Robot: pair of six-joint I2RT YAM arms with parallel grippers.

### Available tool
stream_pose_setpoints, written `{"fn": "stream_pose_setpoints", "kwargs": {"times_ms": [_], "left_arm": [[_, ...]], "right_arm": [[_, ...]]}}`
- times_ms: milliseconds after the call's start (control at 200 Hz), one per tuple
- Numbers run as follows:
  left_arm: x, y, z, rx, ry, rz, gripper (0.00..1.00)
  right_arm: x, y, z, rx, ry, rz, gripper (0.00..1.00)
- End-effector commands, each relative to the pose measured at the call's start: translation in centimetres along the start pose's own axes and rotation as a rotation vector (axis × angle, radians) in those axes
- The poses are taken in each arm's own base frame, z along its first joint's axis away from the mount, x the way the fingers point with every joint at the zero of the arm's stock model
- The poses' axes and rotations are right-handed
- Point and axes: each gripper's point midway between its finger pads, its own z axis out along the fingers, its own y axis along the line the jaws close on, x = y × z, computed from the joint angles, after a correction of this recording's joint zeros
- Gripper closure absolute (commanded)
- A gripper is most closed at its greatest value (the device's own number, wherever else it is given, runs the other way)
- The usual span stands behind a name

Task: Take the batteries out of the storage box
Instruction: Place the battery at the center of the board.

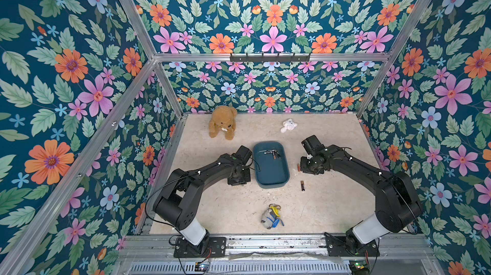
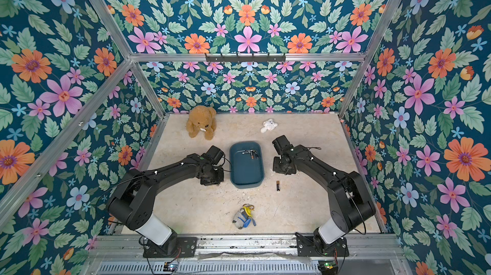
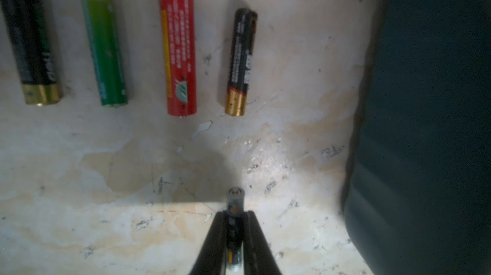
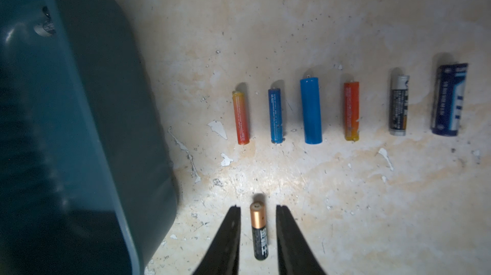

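The teal storage box sits mid-table between my arms, with a few batteries at its far end. My left gripper hangs low over the table left of the box wall, shut on a slim battery. Beyond it lie a black-gold, a green, a red and a black-copper cell. My right gripper is open right of the box. A black-copper battery lies on the table between its fingers, untouched. A row of several coloured cells lies past it.
A brown teddy bear and a small white toy sit at the back. A grey and yellow plush lies near the front edge. One loose battery rests right of the box's near corner. Patterned walls close in three sides.
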Motion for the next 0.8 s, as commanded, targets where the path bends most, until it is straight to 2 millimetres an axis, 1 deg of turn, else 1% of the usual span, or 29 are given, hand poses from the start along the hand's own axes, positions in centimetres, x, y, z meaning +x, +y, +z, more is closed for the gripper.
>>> {"fn": "stream_pose_setpoints", "kwargs": {"times_ms": [0, 515, 795], "left_arm": [[0.0, 0.2, 0.2, -0.012, 0.000, 0.003, 0.83], [0.6, 0.6, 1.5, -0.034, 0.026, 0.004, 0.82], [0.8, 0.7, 1.6, -0.040, 0.034, 0.009, 0.79]], "right_arm": [[0.2, -0.2, 0.0, 0.008, 0.003, -0.008, 0.71], [0.2, -0.3, 0.0, 0.009, 0.004, -0.010, 0.71], [0.3, -0.3, 0.0, 0.011, 0.004, -0.009, 0.71]]}}
